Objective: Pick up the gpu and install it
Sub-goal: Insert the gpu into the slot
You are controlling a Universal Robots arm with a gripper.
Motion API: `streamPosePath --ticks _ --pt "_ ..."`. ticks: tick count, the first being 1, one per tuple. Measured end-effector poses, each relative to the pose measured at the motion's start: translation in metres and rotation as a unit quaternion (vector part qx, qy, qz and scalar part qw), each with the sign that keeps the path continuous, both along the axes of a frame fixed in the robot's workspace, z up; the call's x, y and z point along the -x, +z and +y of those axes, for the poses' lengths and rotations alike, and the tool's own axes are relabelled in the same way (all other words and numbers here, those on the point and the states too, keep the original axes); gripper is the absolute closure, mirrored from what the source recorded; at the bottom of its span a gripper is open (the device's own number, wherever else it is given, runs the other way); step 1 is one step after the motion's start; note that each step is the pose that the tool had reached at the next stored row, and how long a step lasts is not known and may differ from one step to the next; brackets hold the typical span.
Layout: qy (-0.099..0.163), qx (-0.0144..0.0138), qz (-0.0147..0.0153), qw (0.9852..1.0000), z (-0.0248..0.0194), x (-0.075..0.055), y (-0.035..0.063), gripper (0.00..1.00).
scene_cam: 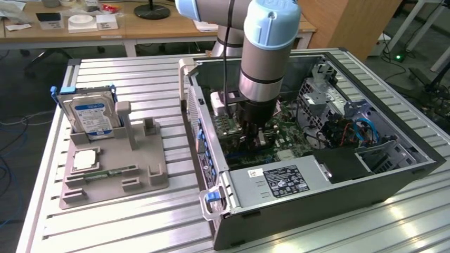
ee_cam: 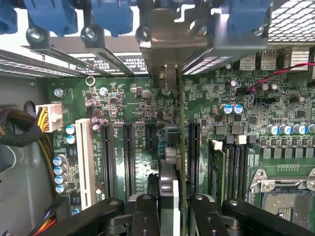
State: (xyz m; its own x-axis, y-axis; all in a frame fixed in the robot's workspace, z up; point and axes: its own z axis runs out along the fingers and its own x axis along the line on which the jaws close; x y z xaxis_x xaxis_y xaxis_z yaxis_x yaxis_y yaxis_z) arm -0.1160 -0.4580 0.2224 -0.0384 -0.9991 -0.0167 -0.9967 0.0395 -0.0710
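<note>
Gripper (ee_cam: 170,216) holds the gpu (ee_cam: 180,147) on its edge, jaws squeezed tight on the thin card, one finger on each side. The card hangs down inside the open computer case (scene_cam: 393,174), right above the green motherboard (ee_cam: 133,98). In the exterior view the arm (scene_cam: 267,58) reaches straight down into the middle of the case. The picking up looks done, and the putting in is the step going on now. The card's bottom edge is near the long black slots (ee_cam: 129,152), but I cannot tell if it is pushed in yet. I think it must line up with one slot and go straight down. The hard drive (scene_cam: 90,116) stands in the grey holder (scene_cam: 140,168) at the exterior view's left
</note>
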Motion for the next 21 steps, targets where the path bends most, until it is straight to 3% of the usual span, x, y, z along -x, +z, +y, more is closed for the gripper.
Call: streamPosePath --ticks 21 --pt "0.000 0.0001 0.0001 1.0000 0.0000 0.0002 -0.0033 0.72"
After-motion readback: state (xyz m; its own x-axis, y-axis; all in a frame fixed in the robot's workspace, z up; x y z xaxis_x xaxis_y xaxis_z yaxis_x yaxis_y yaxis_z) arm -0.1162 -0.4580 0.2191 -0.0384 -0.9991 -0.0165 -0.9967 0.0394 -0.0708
